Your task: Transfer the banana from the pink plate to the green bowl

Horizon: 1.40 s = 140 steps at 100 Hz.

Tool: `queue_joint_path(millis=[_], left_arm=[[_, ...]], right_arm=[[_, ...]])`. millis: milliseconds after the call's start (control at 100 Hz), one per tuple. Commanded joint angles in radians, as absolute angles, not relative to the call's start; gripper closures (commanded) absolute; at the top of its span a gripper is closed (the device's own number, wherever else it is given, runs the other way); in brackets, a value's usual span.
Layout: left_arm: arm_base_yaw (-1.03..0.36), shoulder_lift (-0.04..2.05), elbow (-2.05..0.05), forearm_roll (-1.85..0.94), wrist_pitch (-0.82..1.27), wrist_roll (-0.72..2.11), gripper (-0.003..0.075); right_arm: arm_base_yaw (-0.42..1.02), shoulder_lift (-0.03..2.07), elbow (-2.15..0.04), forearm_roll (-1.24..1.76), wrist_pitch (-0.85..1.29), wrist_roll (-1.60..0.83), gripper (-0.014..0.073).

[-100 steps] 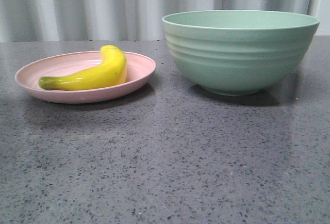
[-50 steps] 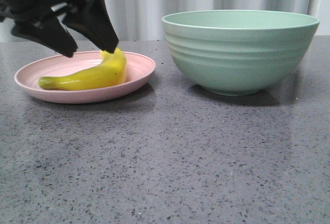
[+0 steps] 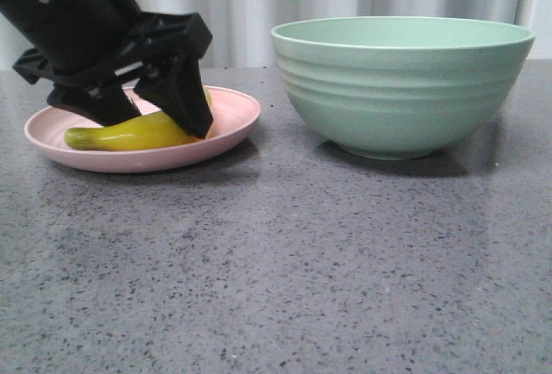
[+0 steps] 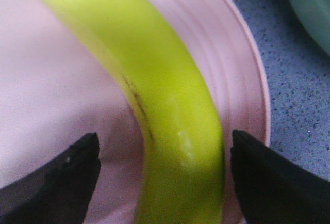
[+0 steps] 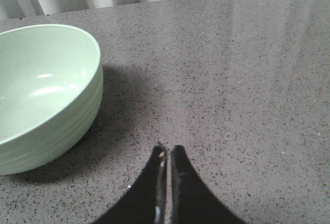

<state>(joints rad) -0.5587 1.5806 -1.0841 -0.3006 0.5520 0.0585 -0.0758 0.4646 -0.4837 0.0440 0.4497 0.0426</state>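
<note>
The yellow banana lies in the pink plate on the left of the table. My left gripper is open and has come down over the plate, one finger on each side of the banana's thick part. In the left wrist view the banana runs between the two black fingertips with gaps on both sides, over the plate. The green bowl stands to the right, empty as seen in the right wrist view. My right gripper is shut and empty over bare table beside the bowl.
A grey speckled tabletop stretches in front of plate and bowl. A pale curtain hangs behind the table. The bowl's edge shows in the left wrist view, near the plate's rim.
My left gripper came into the front view from the upper left and dropped down over the plate until its open fingers straddle the banana. The banana, plate and bowl have not moved.
</note>
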Motion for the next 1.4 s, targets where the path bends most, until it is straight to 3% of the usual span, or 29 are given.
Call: queue_joint_path(millis=[0,110,180,440,920,1010,1230,1390], left_arm=[[-0.566,1.556,-1.116,-0.319,0.506,0.06,0.0237],[-0.566,1.564,-1.116,-0.319,0.505,0.06,0.0246],[-0.566,1.571,-1.116,-0.319,0.505,0.06,0.0302],[-0.566,1.575,-1.116,-0.319,0.517,0.06,0.0734],[-0.57,1.54,-1.258,-0.292,0.709,0.088,0.0739],[-0.591,1.509,-1.291,-0.292,0.735,0.129,0.0739],[-0.681,1.433,-1.302,-0.28,0.741,0.163,0.0739],[-0.772,1.404,-1.302,-0.256,0.741,0.163,0.0739]], right_arm=[[-0.083,0.477,-0.52,0.042,0.368,0.04,0.0673],[-0.083,0.477,-0.52,0.042,0.368,0.04,0.0673],[-0.083,0.477,-0.52,0.044,0.368,0.04,0.0673],[-0.083,0.477,-0.52,0.046,0.366,0.04,0.0673],[0.053,0.542,-0.636,0.046,0.523,0.04,0.0664],[0.098,0.598,-0.707,0.046,0.584,0.04,0.0594],[0.233,0.755,-0.873,0.099,0.658,0.04,0.0273],[0.341,0.873,-0.995,0.142,0.656,0.04,0.0236]])
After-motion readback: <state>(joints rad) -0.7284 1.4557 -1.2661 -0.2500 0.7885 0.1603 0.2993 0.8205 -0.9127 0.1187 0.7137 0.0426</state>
